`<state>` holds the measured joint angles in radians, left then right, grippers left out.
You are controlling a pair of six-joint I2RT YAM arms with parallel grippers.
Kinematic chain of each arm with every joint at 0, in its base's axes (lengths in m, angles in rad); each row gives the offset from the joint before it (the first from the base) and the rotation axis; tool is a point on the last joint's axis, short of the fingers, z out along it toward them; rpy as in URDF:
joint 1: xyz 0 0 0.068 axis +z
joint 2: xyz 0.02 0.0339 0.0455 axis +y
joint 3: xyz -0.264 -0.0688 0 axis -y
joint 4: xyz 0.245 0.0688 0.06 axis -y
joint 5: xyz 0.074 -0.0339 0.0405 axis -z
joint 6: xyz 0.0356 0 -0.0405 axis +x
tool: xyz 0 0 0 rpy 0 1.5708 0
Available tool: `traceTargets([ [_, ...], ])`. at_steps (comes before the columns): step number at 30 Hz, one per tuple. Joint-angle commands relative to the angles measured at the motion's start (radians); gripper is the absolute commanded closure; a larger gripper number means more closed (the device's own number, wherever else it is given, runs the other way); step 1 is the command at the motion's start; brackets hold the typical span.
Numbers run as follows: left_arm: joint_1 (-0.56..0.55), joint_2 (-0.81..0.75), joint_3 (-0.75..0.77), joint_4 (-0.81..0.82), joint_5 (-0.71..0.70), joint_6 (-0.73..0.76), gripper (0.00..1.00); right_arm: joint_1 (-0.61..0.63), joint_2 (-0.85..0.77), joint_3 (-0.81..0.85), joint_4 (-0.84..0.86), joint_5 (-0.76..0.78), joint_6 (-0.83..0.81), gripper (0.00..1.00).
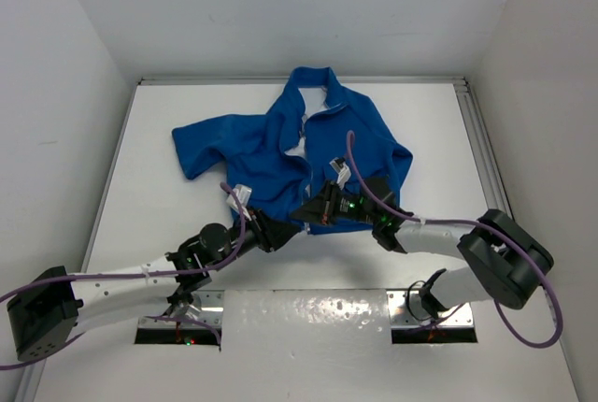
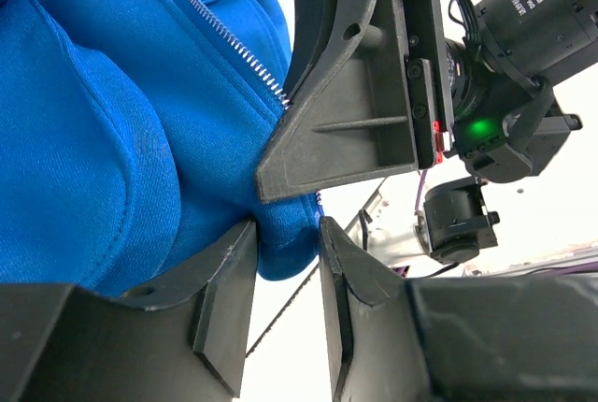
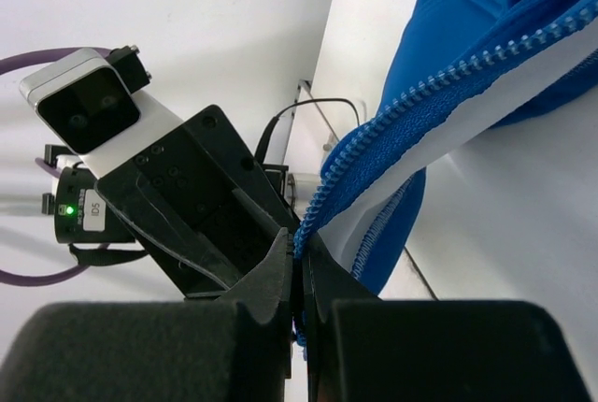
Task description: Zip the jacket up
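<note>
— One royal-blue fleece jacket [image 1: 252, 145], spread out around the middle of a white table [image 1: 159, 206]. Stand-up collar [image 1: 311, 79] toward the far edge, hem toward the arm bases, one long sleeve [image 1: 201, 145] stretched out to the left.

— Zipped or open?

— Open along the front below the collar, whitish lining showing in the gap. Silver toothed zipper [image 2: 220, 28] slanting down the blue fleece to the hem in the left wrist view.

— And the hands?

— Both at the near hem, close together. Right gripper [image 3: 298, 254] at the bottom end of the zipper, black fingers pressed almost together, pinching the toothed edge of the jacket between the tips. Left gripper [image 2: 286, 243] just to its left, fingers a narrow way apart, a rounded fold of blue hem wedged between the tips and touching both.

— Touching each other?

— Impossible to tell. Very near, though: one broad dark finger of the right gripper just above the left fingertips in the left wrist view.

— Anything around them?

— Purple cable [image 1: 360, 173] looping from the right arm over the lower part of the jacket.
</note>
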<state>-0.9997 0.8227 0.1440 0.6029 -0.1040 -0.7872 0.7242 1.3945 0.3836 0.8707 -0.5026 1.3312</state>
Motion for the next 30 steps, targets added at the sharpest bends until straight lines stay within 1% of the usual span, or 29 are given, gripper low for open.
traceTargets([
  [1, 0.003, -0.004, 0.031, 0.07, 0.017, 0.019, 0.71, 0.006, 0.02, 0.046, 0.106, -0.057, 0.014, 1.0],
  [4, 0.003, -0.004, 0.034, 0.077, 0.004, 0.017, 0.71, 0.007, 0.049, 0.046, 0.198, -0.102, 0.036, 1.0],
  [9, 0.003, 0.0, 0.039, 0.087, -0.003, 0.025, 0.76, 0.007, 0.07, 0.07, 0.204, -0.158, -0.026, 1.0],
  [13, 0.003, -0.005, 0.039, 0.084, -0.006, 0.032, 0.87, 0.007, 0.064, 0.086, 0.177, -0.183, -0.059, 1.0],
  [15, 0.003, -0.011, 0.034, 0.084, -0.014, 0.028, 0.95, 0.006, 0.055, 0.086, 0.159, -0.185, -0.081, 1.0],
  [17, 0.003, -0.019, 0.04, 0.074, -0.011, 0.04, 1.0, 0.006, 0.054, 0.098, 0.096, -0.191, -0.113, 1.0],
  [19, 0.003, -0.023, 0.034, 0.072, -0.013, 0.045, 1.0, 0.006, 0.057, 0.127, 0.044, -0.214, -0.174, 1.0],
  [21, 0.003, -0.025, 0.039, 0.063, -0.011, 0.049, 1.0, 0.006, 0.054, 0.173, -0.06, -0.235, -0.231, 1.0],
  [22, 0.003, -0.025, 0.043, 0.057, -0.008, 0.065, 1.0, 0.006, 0.051, 0.191, -0.111, -0.243, -0.297, 1.0],
  [23, 0.004, -0.03, 0.045, 0.054, -0.008, 0.072, 1.0, 0.006, 0.046, 0.216, -0.231, -0.244, -0.334, 1.0],
  [24, 0.003, -0.034, 0.039, 0.052, -0.014, 0.08, 1.0, 0.006, 0.041, 0.26, -0.296, -0.238, -0.408, 0.99],
  [25, 0.003, -0.046, 0.032, 0.052, -0.045, 0.091, 1.0, 0.006, 0.032, 0.279, -0.361, -0.226, -0.44, 0.89],
  [26, 0.003, -0.051, 0.023, 0.046, -0.063, 0.106, 1.0, 0.006, 0.003, 0.297, -0.46, -0.174, -0.47, 0.64],
  [27, 0.003, -0.057, 0.023, 0.035, -0.086, 0.127, 1.0, 0.007, -0.02, 0.299, -0.496, -0.144, -0.518, 0.53],
  [28, 0.003, -0.062, 0.025, 0.022, -0.133, 0.162, 1.0, 0.006, -0.041, 0.301, -0.56, -0.108, -0.538, 0.44],
  [29, 0.003, -0.075, 0.026, 0.005, -0.169, 0.19, 1.0, 0.006, -0.084, 0.308, -0.608, -0.037, -0.584, 0.35],
  [30, 0.003, -0.076, 0.023, 0.005, -0.181, 0.2, 1.0, 0.006, -0.106, 0.316, -0.649, -0.007, -0.605, 0.32],
])
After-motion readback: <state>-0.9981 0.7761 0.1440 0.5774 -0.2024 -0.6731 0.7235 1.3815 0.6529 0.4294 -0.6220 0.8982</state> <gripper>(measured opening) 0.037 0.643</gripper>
